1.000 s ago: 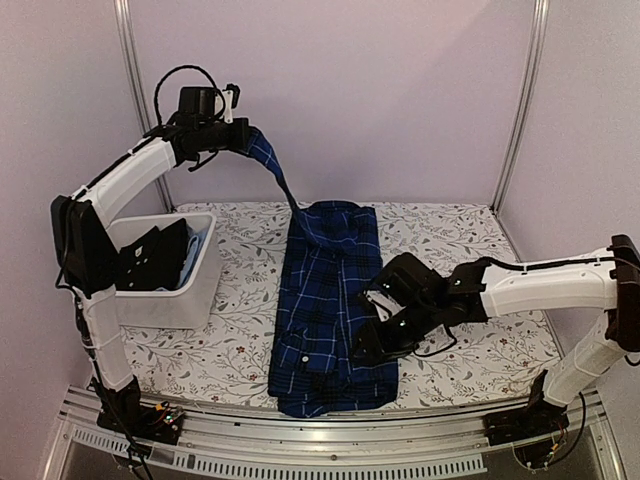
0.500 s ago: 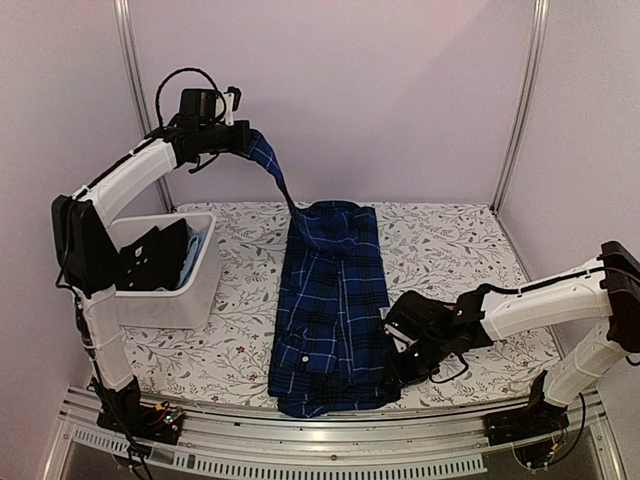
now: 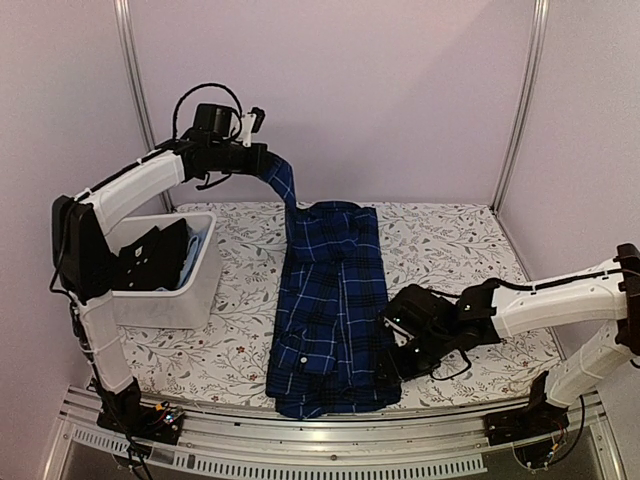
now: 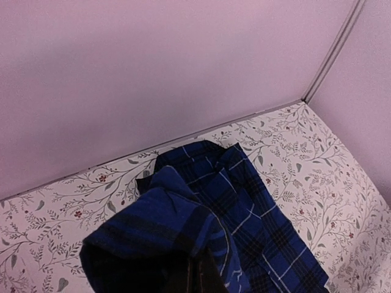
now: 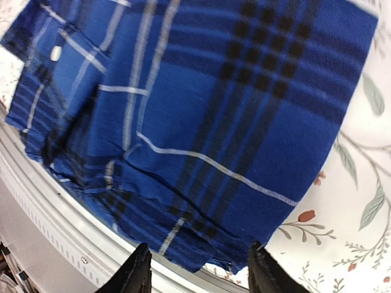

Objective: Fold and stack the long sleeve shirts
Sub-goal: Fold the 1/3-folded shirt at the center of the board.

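Navy plaid shirt [image 3: 330,300]: lies lengthwise down the middle of the floral tabletop [image 3: 450,240], collar at the far end and hem at the near edge, its sides folded in to make a long narrow panel.
Sleeve [image 3: 285,187]: rises from the collar end, up and to the left, clear of the table, and ends at the left gripper.
Left gripper [image 3: 266,161]: pressed together on the sleeve's end, high above the far left of the table. In the left wrist view the cloth bunches right at the fingers.
Right gripper [image 3: 392,365]: low at the shirt's near right corner. Its fingertips [image 5: 139,268] are spread, with the hem corner lying just ahead of the gap between them. It pinches no cloth as far as the wrist view shows.
White bin [image 3: 195,290]: left of the shirt and apart from it, holding dark and light-blue fabric [image 3: 165,250].
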`<act>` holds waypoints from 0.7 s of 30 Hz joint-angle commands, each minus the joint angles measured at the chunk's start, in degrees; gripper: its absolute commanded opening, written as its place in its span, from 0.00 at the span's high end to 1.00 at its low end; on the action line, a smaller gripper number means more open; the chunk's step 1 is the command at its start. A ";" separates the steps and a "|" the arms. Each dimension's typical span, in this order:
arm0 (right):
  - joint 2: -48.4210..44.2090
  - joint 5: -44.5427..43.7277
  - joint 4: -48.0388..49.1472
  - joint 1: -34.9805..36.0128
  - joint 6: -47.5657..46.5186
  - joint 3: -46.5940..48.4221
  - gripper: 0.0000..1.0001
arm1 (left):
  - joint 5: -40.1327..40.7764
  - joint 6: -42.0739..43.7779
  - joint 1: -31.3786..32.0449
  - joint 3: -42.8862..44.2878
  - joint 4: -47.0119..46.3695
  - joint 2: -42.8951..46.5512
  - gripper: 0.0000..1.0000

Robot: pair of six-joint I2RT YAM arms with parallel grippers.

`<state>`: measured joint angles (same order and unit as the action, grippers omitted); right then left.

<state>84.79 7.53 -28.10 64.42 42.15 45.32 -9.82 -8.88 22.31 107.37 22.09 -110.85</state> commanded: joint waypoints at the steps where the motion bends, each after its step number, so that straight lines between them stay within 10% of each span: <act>1: -4.09 -6.85 -1.42 -2.71 -1.36 5.25 0.43 | -4.54 3.83 5.33 -4.20 0.92 4.53 1.00; 21: -2.37 -0.91 15.82 -31.37 -10.89 8.96 0.31 | -6.52 5.06 26.63 -19.28 12.58 4.63 1.00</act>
<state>80.62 2.61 -16.23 34.41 33.28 54.76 -15.27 -4.67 45.32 88.31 30.50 -105.36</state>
